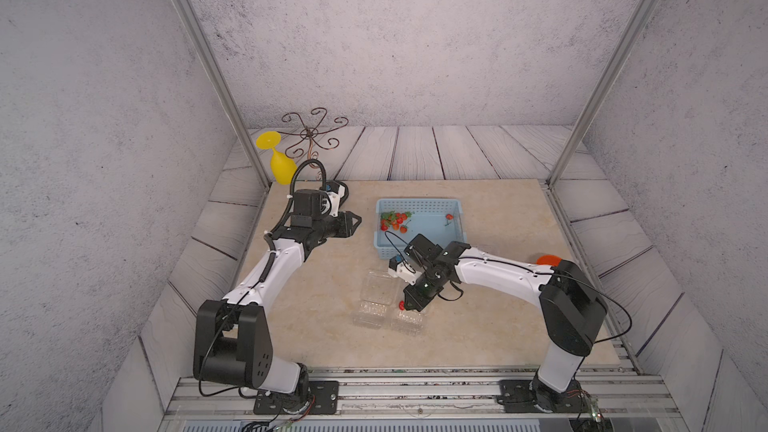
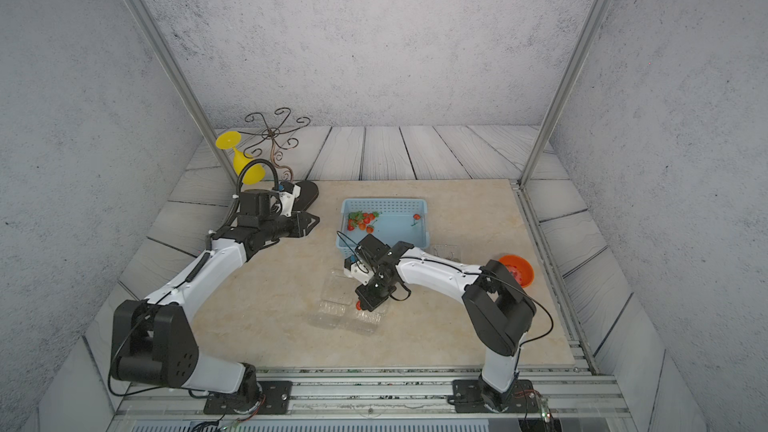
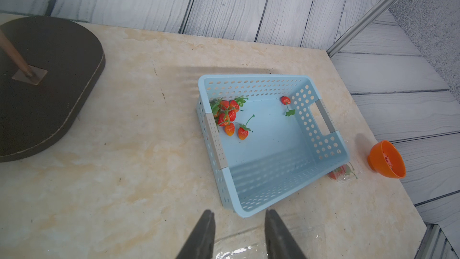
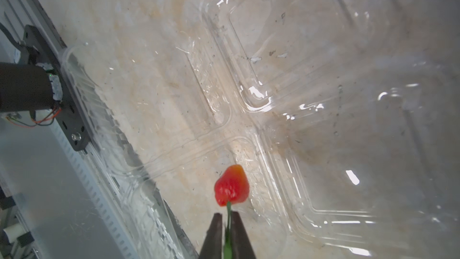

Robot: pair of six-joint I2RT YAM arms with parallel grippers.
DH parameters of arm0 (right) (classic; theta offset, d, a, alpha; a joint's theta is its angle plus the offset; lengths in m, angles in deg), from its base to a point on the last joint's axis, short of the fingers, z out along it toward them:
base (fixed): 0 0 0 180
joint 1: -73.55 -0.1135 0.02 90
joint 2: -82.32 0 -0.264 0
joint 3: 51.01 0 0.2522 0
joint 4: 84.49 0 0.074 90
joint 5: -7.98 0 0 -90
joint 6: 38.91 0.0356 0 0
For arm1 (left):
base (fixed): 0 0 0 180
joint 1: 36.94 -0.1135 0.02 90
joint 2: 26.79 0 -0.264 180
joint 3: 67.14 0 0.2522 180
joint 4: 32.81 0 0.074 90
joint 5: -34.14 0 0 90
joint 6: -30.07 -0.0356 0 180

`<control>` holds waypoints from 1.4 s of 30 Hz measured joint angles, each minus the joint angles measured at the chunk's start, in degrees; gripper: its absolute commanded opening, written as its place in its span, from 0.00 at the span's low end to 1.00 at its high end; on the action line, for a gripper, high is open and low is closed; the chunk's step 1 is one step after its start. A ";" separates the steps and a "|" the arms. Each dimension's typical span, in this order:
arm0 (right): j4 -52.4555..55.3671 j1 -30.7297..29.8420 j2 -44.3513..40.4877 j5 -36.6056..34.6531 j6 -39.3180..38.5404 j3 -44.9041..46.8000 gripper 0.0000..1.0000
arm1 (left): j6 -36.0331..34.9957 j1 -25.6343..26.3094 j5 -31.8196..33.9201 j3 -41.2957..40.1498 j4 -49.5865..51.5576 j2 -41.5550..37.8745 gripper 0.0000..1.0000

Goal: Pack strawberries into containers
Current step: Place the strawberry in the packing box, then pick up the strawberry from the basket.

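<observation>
In both top views: left claw [image 1: 357, 222] [image 2: 316, 221] parted and empty, above the beige marble-patterned desk [image 1: 498, 305]. Just past its tips, a light blue perforated plastic basket [image 1: 417, 201] [image 2: 384, 202]. Inside, a cluster of small red green-capped strawberries [image 1: 395, 220] at the end nearer that claw and a lone red strawberry [image 1: 449, 216] at the far end. Right claw [image 1: 408, 305] [image 2: 365, 305] pointing down, pinched on the stem of a small red strawberry [image 1: 402, 305], directly above two clear plastic clamshell containers [image 1: 376, 290] lying open side by side. Well behind the right claw, beside its arm, an upright orange plastic bowl [image 1: 548, 260] [image 2: 517, 270].

Left wrist view: left claw [image 3: 239, 216] with fingers apart, nothing between. Ahead of the tips, the basket [image 3: 251, 78], with the cluster [image 3: 227, 115] in one corner and the lone berry [image 3: 285, 100] by the opposite handle wall. Beyond the basket's far corner, a third clear plastic container [image 3: 344, 174] with red berries inside, then the orange bowl [image 3: 387, 159].

Right wrist view: right claw [image 4: 227, 216] closed narrowly on a thin green stem. Small red strawberry [image 4: 232, 186] hanging just beyond the tips, over the adjoining edges of the open containers [image 4: 348, 133].
</observation>
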 measured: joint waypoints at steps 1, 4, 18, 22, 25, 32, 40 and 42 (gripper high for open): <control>0.00 -0.09 0.31 -0.13 0.13 0.00 0.21 | 0.17 0.00 -0.09 -0.07 0.00 0.00 0.38; 0.11 -0.33 0.96 -1.11 0.20 0.00 0.26 | 0.24 -0.04 -0.42 -0.11 -0.04 0.00 0.37; 5.79 4.37 1.86 -11.61 -0.39 -15.85 0.45 | 0.22 -0.04 -0.87 -0.15 0.00 -0.02 0.38; 4.09 10.38 7.41 -13.35 1.38 -25.05 0.47 | 0.20 -0.04 -1.01 -0.15 0.00 -0.02 0.37; 2.93 14.60 14.34 -13.46 3.08 -32.46 0.48 | 0.15 -0.04 -2.05 -0.15 0.04 0.00 0.38; 2.43 20.59 31.19 -12.92 6.38 -49.22 0.48 | -0.50 -0.04 -3.32 -0.15 0.50 0.33 0.38; 0.33 23.08 41.11 -6.75 11.96 -58.25 0.44 | -0.92 -0.04 -3.34 -0.13 0.52 0.33 0.38; -0.61 23.34 42.32 -5.09 13.38 -58.55 0.43 | -0.92 -0.04 -3.34 -0.13 0.50 0.33 0.38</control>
